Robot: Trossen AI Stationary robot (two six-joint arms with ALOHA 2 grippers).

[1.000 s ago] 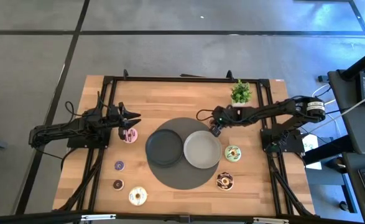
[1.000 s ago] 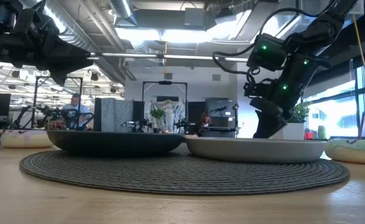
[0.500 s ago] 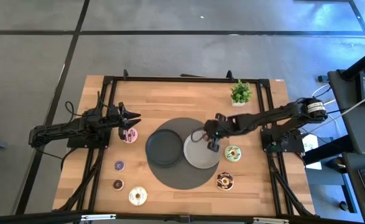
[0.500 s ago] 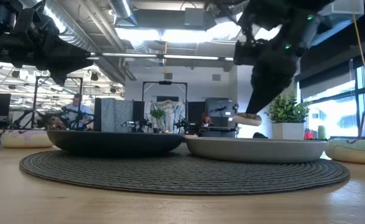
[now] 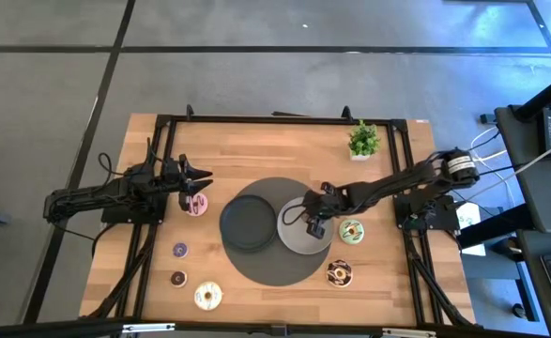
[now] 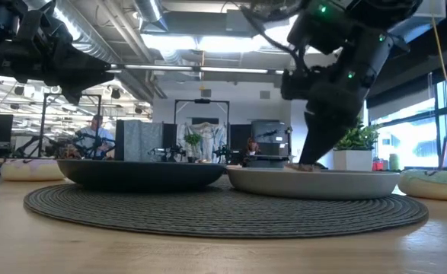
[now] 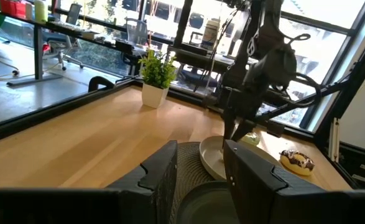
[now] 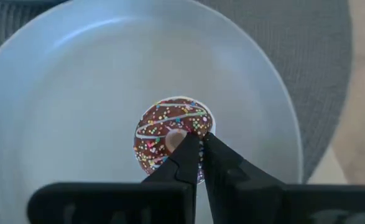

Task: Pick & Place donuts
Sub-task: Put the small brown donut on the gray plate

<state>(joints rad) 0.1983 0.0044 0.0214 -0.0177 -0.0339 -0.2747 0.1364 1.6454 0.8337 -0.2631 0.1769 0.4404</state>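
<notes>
A chocolate donut with coloured sprinkles point(image 8: 170, 134) is over the middle of the grey plate point(image 5: 294, 239), and my right gripper point(image 8: 201, 142) is shut on it. In the low view the gripper point(image 6: 307, 160) reaches down to the plate's rim line. At the table's left, my left gripper point(image 5: 203, 182) stands open with nothing in it, just beyond a pink donut point(image 5: 196, 205). Other donuts lie on the wood: purple point(image 5: 179, 250), brown point(image 5: 178, 278), cream point(image 5: 207, 296), green-white point(image 5: 351, 231) and chocolate point(image 5: 339, 273). My right gripper pinches the donut's ring on its side nearest the wrist point(image 8: 198, 132) between its two fingers. The fingers slant steeply down from the table's right. The donut lies flat, icing up, low at the grey plate; I cannot tell whether it rests on it.
A dark plate point(image 5: 247, 223) sits beside the grey plate, both on a round woven mat point(image 5: 275, 272). A small potted plant point(image 5: 363, 139) stands at the far right. Black frame rails run along the table's left and right sides.
My right gripper has moved from the grey plate's far edge toward the table's near-left, over the plate's middle, with the sprinkled donut. Half a second ago the donut hung clear above the plate; now it is down at the plate.
</notes>
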